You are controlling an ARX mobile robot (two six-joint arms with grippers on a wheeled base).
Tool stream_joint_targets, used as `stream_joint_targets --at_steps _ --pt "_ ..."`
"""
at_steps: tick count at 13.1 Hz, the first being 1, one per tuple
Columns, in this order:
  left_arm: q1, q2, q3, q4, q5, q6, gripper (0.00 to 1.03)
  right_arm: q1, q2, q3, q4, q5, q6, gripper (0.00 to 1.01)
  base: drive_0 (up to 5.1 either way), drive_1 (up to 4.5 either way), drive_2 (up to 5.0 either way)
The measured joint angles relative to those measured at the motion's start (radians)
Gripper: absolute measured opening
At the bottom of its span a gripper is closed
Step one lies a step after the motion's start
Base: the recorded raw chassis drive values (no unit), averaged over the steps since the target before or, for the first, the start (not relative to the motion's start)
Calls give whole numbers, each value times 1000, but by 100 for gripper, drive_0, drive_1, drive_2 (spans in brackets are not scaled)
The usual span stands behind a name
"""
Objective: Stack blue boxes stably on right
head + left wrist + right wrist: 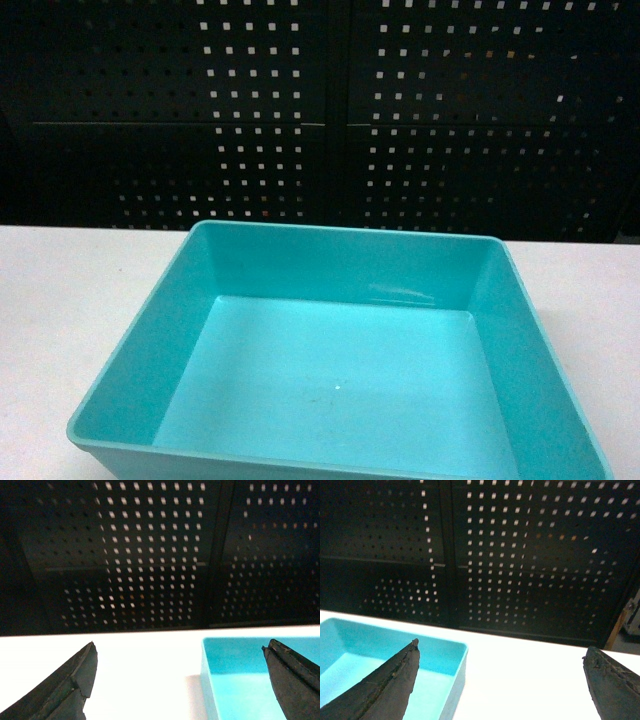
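Note:
A blue box, a shallow light turquoise tub [340, 265], sits empty on the white table, filling the lower middle of the head view. Neither gripper shows in the head view. In the left wrist view my left gripper [179, 646] is open, straddling the left wall of the tub [240, 680]: one finger [75, 680] is over the table, the other [295, 680] over the tub's inside. In the right wrist view my right gripper [501, 645] is open across the right wall of the tub [350, 650]. Nothing is held.
The white table [60, 330] runs to both sides of the tub. A black perforated panel wall [320, 110] stands right behind the table's far edge. A brown wooden post [619, 622] shows at the far right.

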Motion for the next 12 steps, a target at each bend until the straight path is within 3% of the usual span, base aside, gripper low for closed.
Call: stream_joint_targets --at_steps 2,3,4,5,7,12 --pt "-19 179 123 -77 3 7 98 92 198 117 -81 8 -86 98 0 0 0" --pt "-51 348 293 -140 14 35 98 134 422 275 -130 46 -99 98 0 0 0" --pt "-68 547 485 -299 32 56 98 210 621 475 -256 73 -101 98 0 0 0" --pt "-74 626 517 -366 46 56 98 235 692 522 -273 97 -103 98 0 0 0" --pt "-75 694 523 -406 44 53 98 254 758 523 -289 111 -102 98 0 0 0" --pt "-115 750 465 -361 -16 60 98 260 868 414 -216 150 -93 98 0 0 0"
